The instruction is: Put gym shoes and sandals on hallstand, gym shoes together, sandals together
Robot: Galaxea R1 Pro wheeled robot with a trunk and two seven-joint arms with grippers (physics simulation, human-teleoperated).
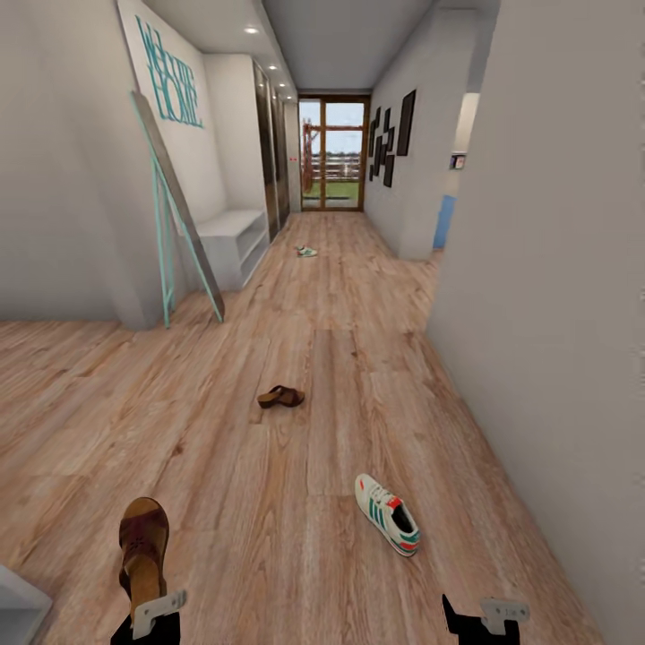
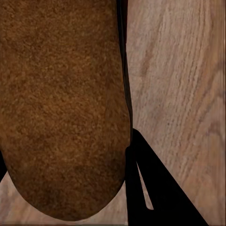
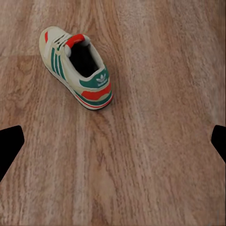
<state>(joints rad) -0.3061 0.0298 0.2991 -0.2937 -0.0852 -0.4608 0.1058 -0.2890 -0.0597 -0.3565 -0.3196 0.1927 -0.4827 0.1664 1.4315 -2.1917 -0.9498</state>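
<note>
**Head view: one sandal carried, three shoes left on the floor**

A sandal (image 1: 143, 546) is clamped in the left gripper (image 1: 148, 618); a loose pinch could drop it. The right gripper (image 1: 484, 618) is spread empty near a gym shoe (image 1: 388, 513). Another sandal (image 1: 280, 396) and sneaker (image 1: 306, 252) lie farther off.
</note>
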